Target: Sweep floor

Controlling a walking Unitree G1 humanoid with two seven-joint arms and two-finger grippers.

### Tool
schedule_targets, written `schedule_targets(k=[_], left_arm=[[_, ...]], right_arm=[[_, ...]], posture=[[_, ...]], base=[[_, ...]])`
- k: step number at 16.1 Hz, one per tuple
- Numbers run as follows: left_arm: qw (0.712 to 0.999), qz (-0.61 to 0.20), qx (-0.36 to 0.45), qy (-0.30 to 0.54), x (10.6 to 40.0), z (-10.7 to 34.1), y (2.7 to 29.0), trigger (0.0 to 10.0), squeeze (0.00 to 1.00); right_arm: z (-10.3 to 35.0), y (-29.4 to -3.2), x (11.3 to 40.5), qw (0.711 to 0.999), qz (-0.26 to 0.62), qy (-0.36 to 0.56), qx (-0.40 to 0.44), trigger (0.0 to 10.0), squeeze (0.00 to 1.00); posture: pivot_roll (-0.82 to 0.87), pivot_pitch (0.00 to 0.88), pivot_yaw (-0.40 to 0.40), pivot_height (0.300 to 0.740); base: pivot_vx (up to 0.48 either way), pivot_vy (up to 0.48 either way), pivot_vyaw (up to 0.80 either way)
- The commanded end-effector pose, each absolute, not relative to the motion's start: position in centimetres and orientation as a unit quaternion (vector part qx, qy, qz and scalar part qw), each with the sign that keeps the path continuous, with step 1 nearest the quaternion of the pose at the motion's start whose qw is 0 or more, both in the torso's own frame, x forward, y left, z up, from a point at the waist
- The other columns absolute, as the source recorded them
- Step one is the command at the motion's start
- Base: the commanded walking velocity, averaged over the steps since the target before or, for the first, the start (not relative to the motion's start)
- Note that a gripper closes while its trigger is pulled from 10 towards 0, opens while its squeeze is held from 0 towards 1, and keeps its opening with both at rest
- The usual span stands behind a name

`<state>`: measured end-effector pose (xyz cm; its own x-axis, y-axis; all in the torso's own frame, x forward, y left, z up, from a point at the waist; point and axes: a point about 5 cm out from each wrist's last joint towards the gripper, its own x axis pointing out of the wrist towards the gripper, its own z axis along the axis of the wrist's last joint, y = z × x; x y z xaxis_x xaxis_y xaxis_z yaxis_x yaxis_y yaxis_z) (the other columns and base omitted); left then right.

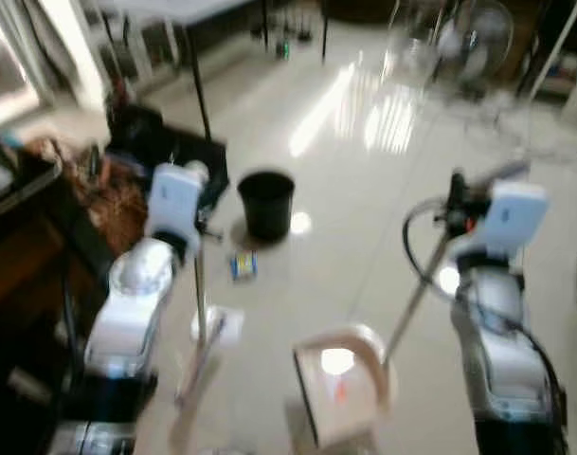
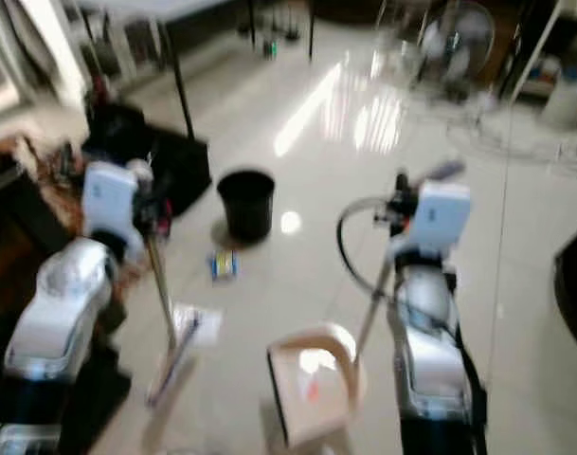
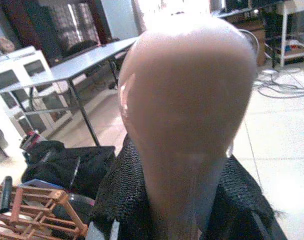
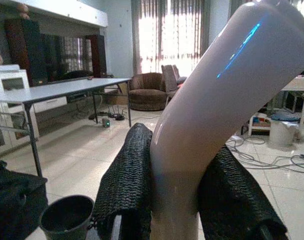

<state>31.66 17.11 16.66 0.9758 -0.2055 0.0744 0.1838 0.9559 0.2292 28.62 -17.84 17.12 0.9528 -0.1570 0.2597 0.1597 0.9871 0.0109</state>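
Left fingers (image 3: 122,200) clench the broom handle (image 3: 184,115) — right fingers (image 4: 127,190) clench the dustpan handle (image 4: 216,100).

Round black bucket (image 1: 266,203) on glossy tiled floor (image 1: 364,190) ahead, centre. Small blue-yellow packet (image 1: 243,265) just before it. Beige plastic dustpan (image 1: 342,381) nearer, right of broom head (image 1: 198,365), apparently beside white paper (image 1: 220,325).

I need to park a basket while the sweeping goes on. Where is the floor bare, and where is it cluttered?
Bare tile lies beyond the black bin toward the fan, and between bin and right gripper. Crowded: the black bag and wooden rack at left, litter near the bin, the dustpan and broom in front.
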Motion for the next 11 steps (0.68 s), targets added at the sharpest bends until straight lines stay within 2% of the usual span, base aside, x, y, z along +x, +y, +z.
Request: schedule_targets(k=[1, 11], left_arm=[[0.986, -0.098, 0.116, -0.075, 31.88, 17.78, 16.87, 10.0, 0.00], [0.986, -0.091, 0.117, -0.073, 31.74, 17.49, 17.31, 10.0, 0.00]], right_arm=[[17.83, -18.09, 28.57, 0.986, -0.084, -0.143, -0.011, 10.0, 0.00], [17.66, -18.10, 28.66, 0.988, -0.082, -0.134, -0.005, 10.0, 0.00]], posture=[[-0.04, 0.064, 0.019, 0.740], [-0.05, 0.068, 0.014, 0.740]], base=[[0.352, 0.000, 0.00], [0.351, 0.000, 0.00]])
